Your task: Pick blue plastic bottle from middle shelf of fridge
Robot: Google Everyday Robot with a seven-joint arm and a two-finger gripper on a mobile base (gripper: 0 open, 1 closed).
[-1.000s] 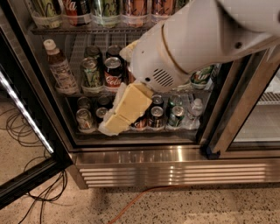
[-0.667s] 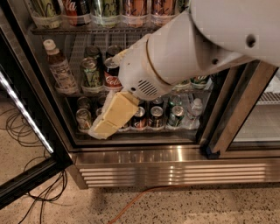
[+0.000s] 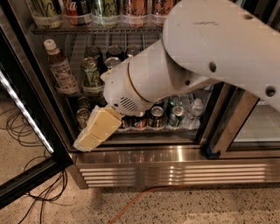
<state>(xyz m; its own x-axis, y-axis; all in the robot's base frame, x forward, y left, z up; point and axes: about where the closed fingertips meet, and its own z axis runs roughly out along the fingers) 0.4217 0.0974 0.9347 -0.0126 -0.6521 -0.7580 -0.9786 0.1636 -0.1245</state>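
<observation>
The blue plastic bottle stands upright at the left end of the middle shelf of the fridge. It has a white cap, a brown drink and a pale label. Cans stand right of it on the same rack. My gripper is cream-coloured and points down-left from the big white arm. It hangs in front of the lowest rack's left end, well below the bottle and slightly right of it, touching nothing I can see. The arm hides the right part of the middle shelf.
The lowest rack holds several cans and a small clear water bottle. The top rack carries cans and bottles. The open glass door stands at the left. Black cables and an orange cable lie on the floor.
The arm has swung left and down. The gripper has moved from the middle of the lowest rack to its left end, lower in the view.
</observation>
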